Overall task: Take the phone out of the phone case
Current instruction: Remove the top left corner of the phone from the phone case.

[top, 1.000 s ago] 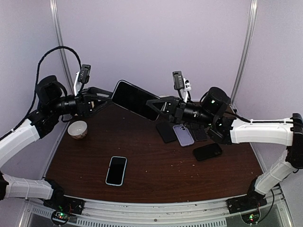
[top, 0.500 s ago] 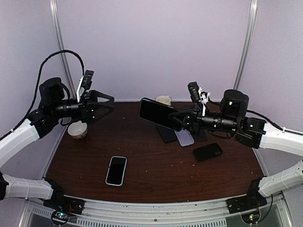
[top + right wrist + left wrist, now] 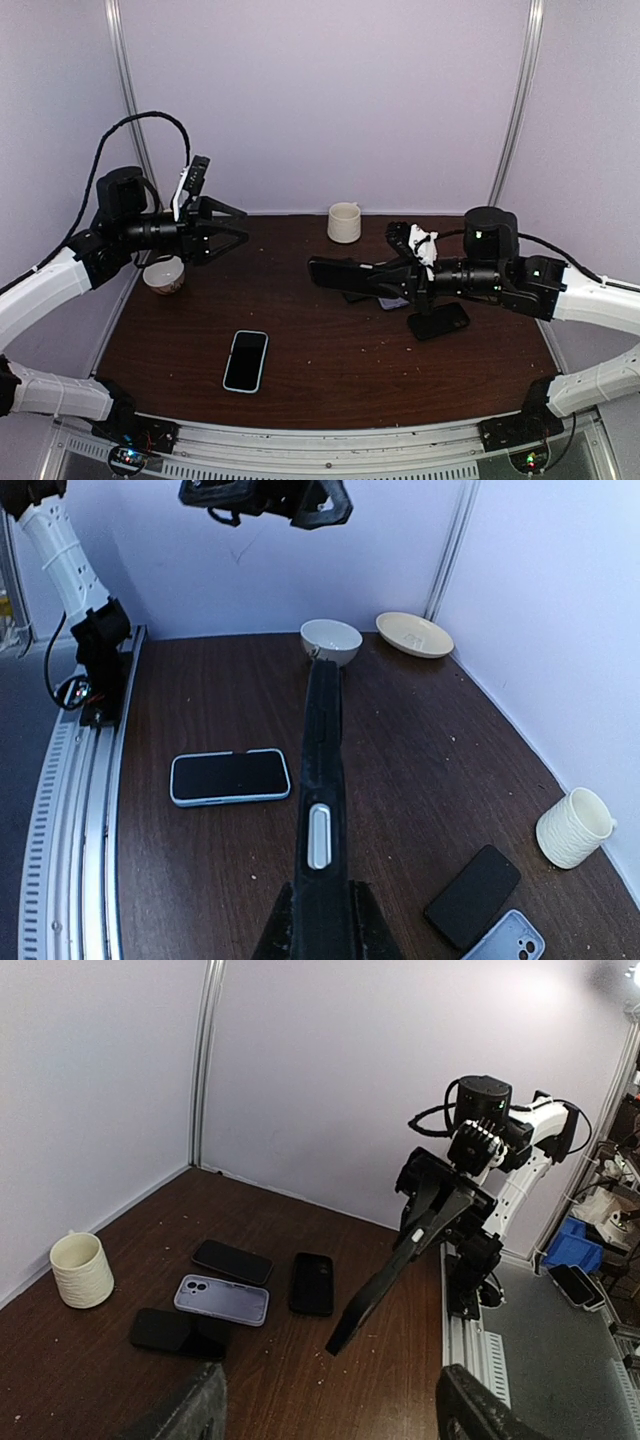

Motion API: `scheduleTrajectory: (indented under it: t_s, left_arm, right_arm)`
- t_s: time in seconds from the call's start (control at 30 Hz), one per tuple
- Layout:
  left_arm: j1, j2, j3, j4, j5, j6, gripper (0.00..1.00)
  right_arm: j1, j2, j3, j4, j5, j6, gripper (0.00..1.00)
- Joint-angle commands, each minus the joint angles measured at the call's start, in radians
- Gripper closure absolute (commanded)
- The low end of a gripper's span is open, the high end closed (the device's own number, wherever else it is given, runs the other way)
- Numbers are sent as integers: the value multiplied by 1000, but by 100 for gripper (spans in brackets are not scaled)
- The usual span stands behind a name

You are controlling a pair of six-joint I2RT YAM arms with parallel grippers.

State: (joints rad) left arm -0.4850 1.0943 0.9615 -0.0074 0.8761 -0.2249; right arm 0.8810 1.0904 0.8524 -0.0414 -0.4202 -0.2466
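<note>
Moved: phone [image 3: 350, 272] has dropped from 12 o'clock to level, mid-tabletop [image 3: 330, 350].
Grip: right gripper [image 3: 398, 277] clenched on its 3 o'clock end; left gripper [image 3: 236, 232] released, 10 o'clock.
Handling: probably stiff, slick, light; pinch the free long edges.

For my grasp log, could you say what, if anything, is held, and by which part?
The right gripper clamps the flat black rectangular phone by one short end; the left gripper holds nothing.
</note>
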Motion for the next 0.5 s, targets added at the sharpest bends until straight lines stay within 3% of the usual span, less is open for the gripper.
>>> scheduleTrajectory:
  t_s: [0.0,0.47]
  left_arm:
    - [-1,-16,-1,14,16,65,26]
    - [-204,-84,-71,-153,148,434,29]
  right_arm:
    - [3,2,79,-66,-96,-172,100]
    - [3,4,88,-144,-299,-253,100]
